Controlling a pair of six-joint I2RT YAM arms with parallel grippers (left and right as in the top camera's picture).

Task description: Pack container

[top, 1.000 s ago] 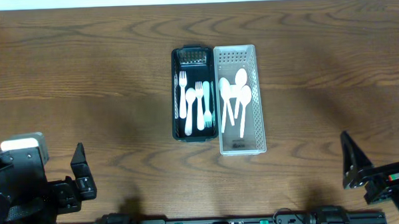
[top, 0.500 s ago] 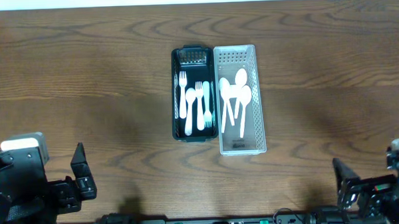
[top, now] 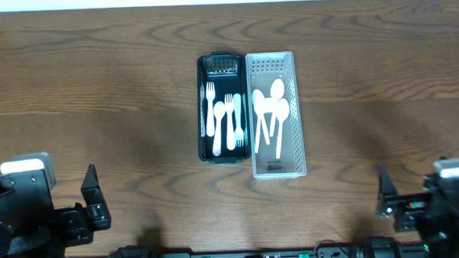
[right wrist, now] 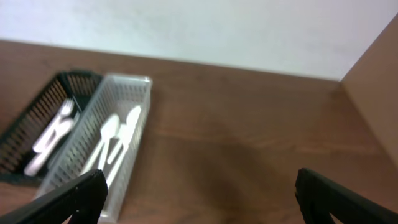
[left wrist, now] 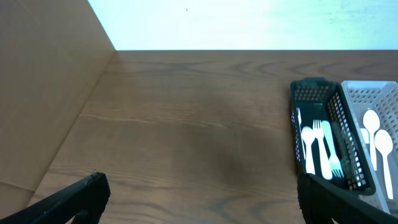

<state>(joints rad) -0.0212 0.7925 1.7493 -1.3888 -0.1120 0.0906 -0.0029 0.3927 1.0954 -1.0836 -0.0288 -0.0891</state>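
Observation:
A black basket holding several white forks stands mid-table beside a white basket holding white spoons. Both also show in the left wrist view, the black one and the white one, and in the right wrist view, black and white. My left gripper is open and empty at the near left edge, far from the baskets; its fingers frame bare wood. My right gripper is open and empty at the near right edge.
The wooden table spreads left and right of the baskets. A pale wall runs along the far edge, and a tan side panel bounds the left.
My right arm has come down and turned, its finger now further left and lower. The left arm and both baskets have not moved.

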